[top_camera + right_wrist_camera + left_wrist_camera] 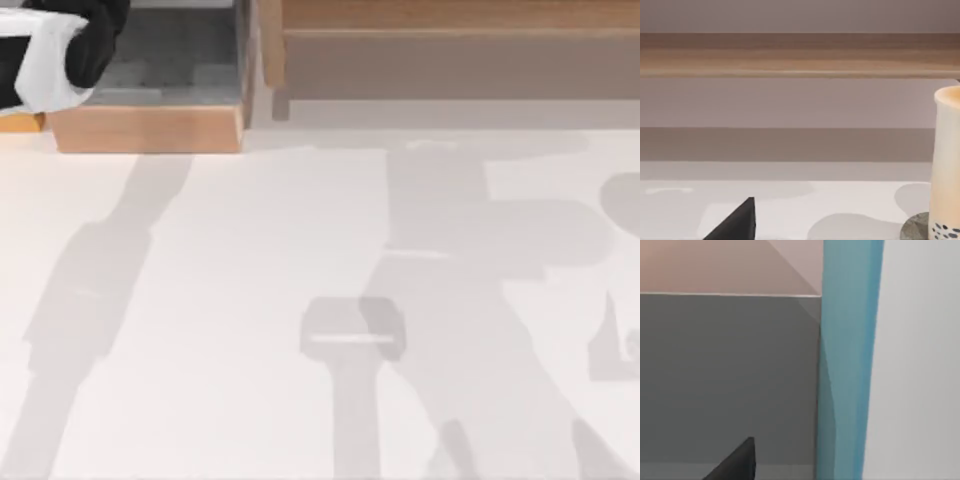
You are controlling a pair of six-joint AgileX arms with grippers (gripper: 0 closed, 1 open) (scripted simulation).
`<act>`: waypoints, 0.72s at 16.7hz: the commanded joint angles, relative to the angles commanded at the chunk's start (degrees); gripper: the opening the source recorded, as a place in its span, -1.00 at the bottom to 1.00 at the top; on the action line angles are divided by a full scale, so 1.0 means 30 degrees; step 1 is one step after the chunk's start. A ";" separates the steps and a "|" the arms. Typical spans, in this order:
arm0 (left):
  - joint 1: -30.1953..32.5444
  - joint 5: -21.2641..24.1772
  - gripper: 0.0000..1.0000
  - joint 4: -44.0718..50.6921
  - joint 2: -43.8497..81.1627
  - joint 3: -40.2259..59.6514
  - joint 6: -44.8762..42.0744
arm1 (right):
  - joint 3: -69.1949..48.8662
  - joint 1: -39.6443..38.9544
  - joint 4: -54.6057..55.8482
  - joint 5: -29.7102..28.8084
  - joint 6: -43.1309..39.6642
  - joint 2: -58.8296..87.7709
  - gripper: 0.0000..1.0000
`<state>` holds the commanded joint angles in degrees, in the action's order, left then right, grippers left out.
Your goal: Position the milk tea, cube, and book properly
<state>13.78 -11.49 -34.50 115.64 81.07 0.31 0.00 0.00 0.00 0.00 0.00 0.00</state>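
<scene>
A book (847, 360) with a teal-blue edge and a white face stands upright close in front of my left gripper (735, 465), against a grey wall. My left arm (60, 45) is at the table's far left back corner, over a wooden box. The milk tea (946, 160), a cream cup with dark pearls at its base, stands on a grey coaster (915, 227) on the white table, off to one side of my right gripper (735, 222) and apart from it. The cube is out of view.
A wooden box with a grey inside (170, 70) stands at the back left. A long wooden shelf (450, 50) runs along the back right and also appears as the wooden shelf (800, 55) behind the cup. The white table (250, 300) carries arm shadows.
</scene>
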 joint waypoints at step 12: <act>-0.0001 0.0001 -0.36 0.0003 0.0007 0.0010 0.0000 | 0.0000 0.0000 0.0000 0.0000 0.0000 0.0000 1.00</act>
<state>13.77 -11.48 -34.49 115.66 81.10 0.31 0.00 0.00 0.00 0.00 0.00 0.00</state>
